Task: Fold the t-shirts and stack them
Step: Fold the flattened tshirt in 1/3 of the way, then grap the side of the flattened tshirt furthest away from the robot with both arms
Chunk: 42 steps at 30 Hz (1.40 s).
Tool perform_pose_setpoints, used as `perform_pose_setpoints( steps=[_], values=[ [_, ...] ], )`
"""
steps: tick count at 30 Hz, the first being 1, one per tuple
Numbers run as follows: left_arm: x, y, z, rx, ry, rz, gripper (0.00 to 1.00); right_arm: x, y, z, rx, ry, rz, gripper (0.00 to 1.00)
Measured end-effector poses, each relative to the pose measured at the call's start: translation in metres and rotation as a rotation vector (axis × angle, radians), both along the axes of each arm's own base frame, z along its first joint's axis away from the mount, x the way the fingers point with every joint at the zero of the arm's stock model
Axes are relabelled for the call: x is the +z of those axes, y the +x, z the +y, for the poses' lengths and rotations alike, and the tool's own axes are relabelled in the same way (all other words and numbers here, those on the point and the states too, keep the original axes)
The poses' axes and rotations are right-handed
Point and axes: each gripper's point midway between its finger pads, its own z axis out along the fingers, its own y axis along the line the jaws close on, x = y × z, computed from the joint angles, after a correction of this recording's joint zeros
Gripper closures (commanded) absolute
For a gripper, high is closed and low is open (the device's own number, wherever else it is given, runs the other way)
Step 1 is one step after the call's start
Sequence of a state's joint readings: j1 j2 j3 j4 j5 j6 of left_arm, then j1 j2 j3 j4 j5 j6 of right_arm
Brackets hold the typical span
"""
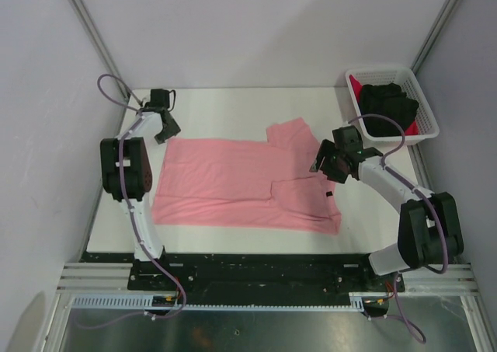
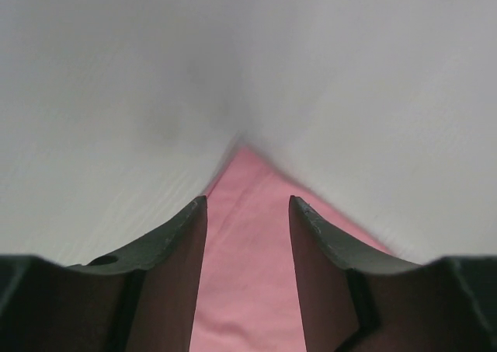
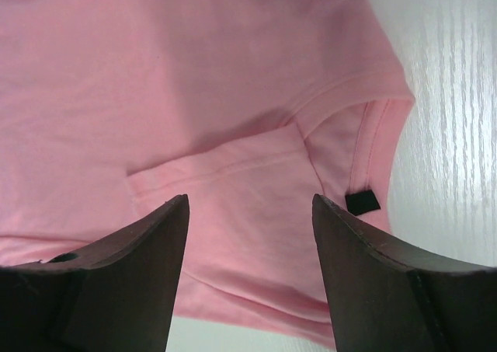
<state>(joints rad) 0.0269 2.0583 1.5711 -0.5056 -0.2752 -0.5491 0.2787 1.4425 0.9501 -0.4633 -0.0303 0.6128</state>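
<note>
The pink shirt (image 1: 233, 185) is lying spread across the desk (image 1: 233, 107), hem toward the left arm and neck toward the right. One sleeve is lying folded in over the body and the far sleeve is sticking out. The black shirt (image 1: 388, 103) and the red shirt (image 1: 423, 125) are sitting in the basket (image 1: 419, 95) at the far right corner, well apart from the work.

The left hand (image 1: 165, 128) is hovering just over the far hem corner, its jaws standing partly apart and gripping nothing. The right hand (image 1: 320, 165) is hanging above the collar end near the dark label (image 3: 363, 201), its jaws standing wide and likewise empty.

The step appears to be a lengthwise fold of the pink shirt. To do it well, each hand should probably be coming down on the far edge at its own end, the left at the hem corner and the right at the shoulder beside the loose sleeve. Each should be pinching only cloth, not dragging on the desk. Both should then be lifting and travelling together toward the near edge, keeping the edge taut between them so the body is not sagging or wrinkling. The loose sleeve risks trailing out.
</note>
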Motion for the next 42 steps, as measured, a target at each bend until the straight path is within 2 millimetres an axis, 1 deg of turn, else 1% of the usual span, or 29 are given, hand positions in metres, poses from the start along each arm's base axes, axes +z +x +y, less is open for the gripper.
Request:
perform_pose_setpoints(
  steps=[4, 7, 9, 15, 20, 22, 24, 29, 32, 35, 37, 40, 42],
  values=[
    [-0.009, 0.019, 0.001, 0.010, -0.003, -0.008, 0.55, -0.003, 0.008, 0.003, 0.005, 0.001, -0.009, 0.32],
    [-0.012, 0.029, 0.002, 0.029, -0.008, -0.019, 0.57, -0.003, 0.012, 0.004, 0.008, 0.000, -0.011, 0.32],
    [-0.014, 0.031, 0.002, 0.041, -0.013, -0.018, 0.59, -0.003, 0.017, 0.005, 0.011, -0.001, -0.015, 0.32],
    [-0.026, 0.029, 0.003, 0.080, -0.021, 0.018, 0.60, -0.007, 0.028, 0.007, 0.015, -0.002, -0.011, 0.32],
    [-0.032, 0.022, 0.005, 0.109, -0.021, 0.056, 0.60, -0.014, 0.035, 0.009, 0.017, -0.002, 0.005, 0.32],
    [-0.034, 0.022, 0.005, 0.112, -0.018, 0.071, 0.62, -0.016, 0.037, 0.010, 0.018, -0.002, 0.010, 0.32],
    [-0.035, 0.023, 0.006, 0.113, -0.015, 0.082, 0.65, -0.017, 0.039, 0.011, 0.021, 0.001, 0.012, 0.32],
    [-0.035, 0.033, 0.006, 0.114, -0.013, 0.088, 0.79, -0.020, 0.048, 0.013, 0.020, 0.004, 0.015, 0.32],
    [-0.035, 0.033, 0.007, 0.117, -0.009, 0.096, 0.87, -0.021, 0.057, 0.014, 0.020, 0.006, 0.011, 0.32],
    [-0.035, 0.031, 0.008, 0.118, -0.006, 0.103, 0.95, -0.019, 0.074, 0.012, 0.013, 0.007, -0.010, 0.32],
    [-0.036, 0.031, 0.008, 0.118, -0.005, 0.105, 0.99, -0.017, 0.090, 0.008, 0.005, 0.005, -0.030, 0.31],
    [-0.035, 0.030, 0.009, 0.120, 0.000, 0.106, 1.00, -0.016, 0.117, 0.001, -0.007, -0.006, -0.062, 0.31],
    [-0.035, 0.030, 0.010, 0.120, 0.003, 0.107, 1.00, -0.016, 0.138, -0.002, -0.012, -0.020, -0.085, 0.31]
  ],
)
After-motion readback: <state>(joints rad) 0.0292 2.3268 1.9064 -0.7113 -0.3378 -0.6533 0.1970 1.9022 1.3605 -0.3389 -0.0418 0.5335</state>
